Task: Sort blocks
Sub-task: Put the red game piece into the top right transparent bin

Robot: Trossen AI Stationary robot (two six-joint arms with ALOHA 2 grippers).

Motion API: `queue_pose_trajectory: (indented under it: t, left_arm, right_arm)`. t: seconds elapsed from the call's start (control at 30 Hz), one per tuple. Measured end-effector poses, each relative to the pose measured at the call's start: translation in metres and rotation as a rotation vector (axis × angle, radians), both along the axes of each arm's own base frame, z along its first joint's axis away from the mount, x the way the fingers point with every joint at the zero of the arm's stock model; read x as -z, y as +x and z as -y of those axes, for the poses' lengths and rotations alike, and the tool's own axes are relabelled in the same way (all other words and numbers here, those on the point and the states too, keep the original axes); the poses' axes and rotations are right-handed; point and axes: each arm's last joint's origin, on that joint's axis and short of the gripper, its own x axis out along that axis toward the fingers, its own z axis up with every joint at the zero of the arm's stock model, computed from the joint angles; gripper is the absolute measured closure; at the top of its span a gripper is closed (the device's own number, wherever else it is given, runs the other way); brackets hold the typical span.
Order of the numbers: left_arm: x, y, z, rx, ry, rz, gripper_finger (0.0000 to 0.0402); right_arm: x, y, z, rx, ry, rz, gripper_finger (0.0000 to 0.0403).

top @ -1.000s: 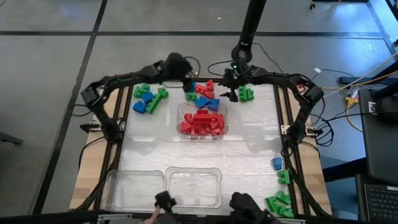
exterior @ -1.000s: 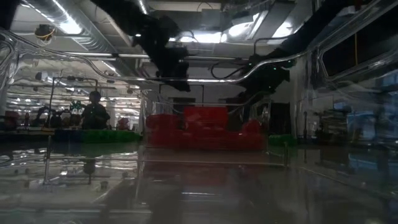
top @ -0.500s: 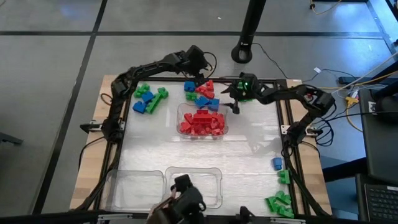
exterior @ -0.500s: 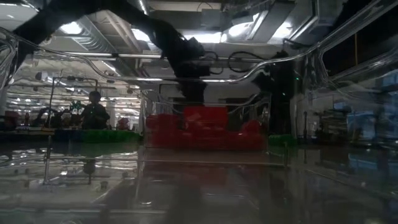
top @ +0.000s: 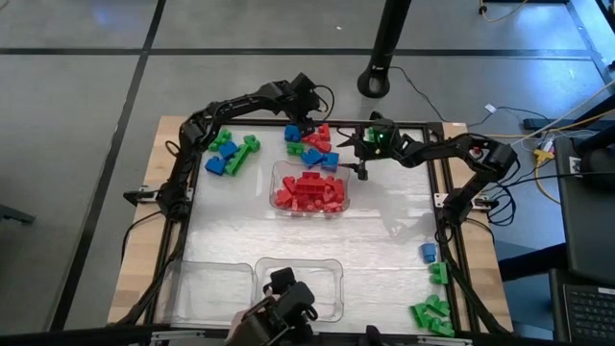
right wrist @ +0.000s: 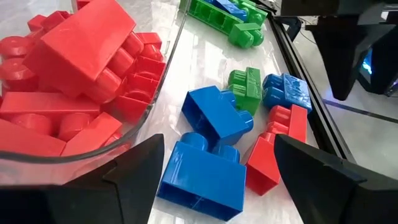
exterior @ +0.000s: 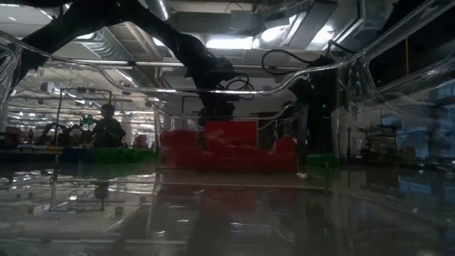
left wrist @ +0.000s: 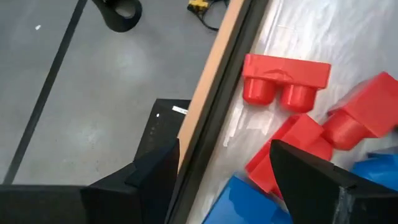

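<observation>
Since the frame a second back, the left arm has come lower at the far edge of the desk [top: 288, 240], and the right arm has pulled in toward the middle pile; the tray of red blocks [top: 311, 189] has shifted slightly.

The left gripper [top: 306, 104] now hangs at the far rim above the mixed pile of blocks [top: 311, 146]. Its fingers stand apart with nothing between them; in its wrist view a red two-stud block [left wrist: 285, 78] and more red pieces lie just beyond the fingertips, beside the wooden edge.

The right gripper [top: 357, 146] sits just beside the far right corner of the tray, pointing at the same pile. Its fingers are spread wide and hold nothing. Ahead of them lie two blue blocks [right wrist: 208, 158], a small green block [right wrist: 245, 87] and a red block [right wrist: 278, 144], all loose on the desk, with the tray's clear wall close alongside.

Farther left on the desk is a cluster of green and blue blocks [top: 230, 153]. Near the right edge lie a blue block [top: 428, 253] and several green blocks [top: 431, 313]. Two empty clear trays [top: 252, 289] stand at the near edge.
</observation>
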Motion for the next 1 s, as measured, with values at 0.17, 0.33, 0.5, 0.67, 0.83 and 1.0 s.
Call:
queue_pose_trajectory:
  t: [0.17,0.33,0.5,0.67,0.83,1.0]
  left_arm:
    - [-0.010,0.005,0.012,0.030,0.004,-0.003,0.0160]
    - [-0.044,0.008,0.031,0.069,0.052,0.058,0.0160]
    - [-0.045,0.002,0.040,0.049,-0.017,0.017,0.0160]
    - [-0.047,0.003,0.052,0.060,-0.058,-0.005,0.0160]
    - [-0.047,-0.004,0.060,0.085,-0.087,0.048,0.0160]
    - [-0.044,-0.028,0.072,0.065,-0.032,0.148,0.0160]
  right_arm:
    - [0.000,0.000,0.000,0.000,-0.001,0.001,0.0100]
    - [0.000,0.000,0.000,0.004,-0.002,-0.001,0.0100]
    - [0.000,0.000,0.001,0.016,-0.004,-0.005,0.0100]
    - [0.001,-0.001,0.003,0.130,0.001,-0.031,0.0100]
    - [-0.001,0.001,0.007,0.191,0.005,-0.037,0.0100]
    - [-0.013,0.019,0.022,0.236,0.057,-0.043,0.0100]
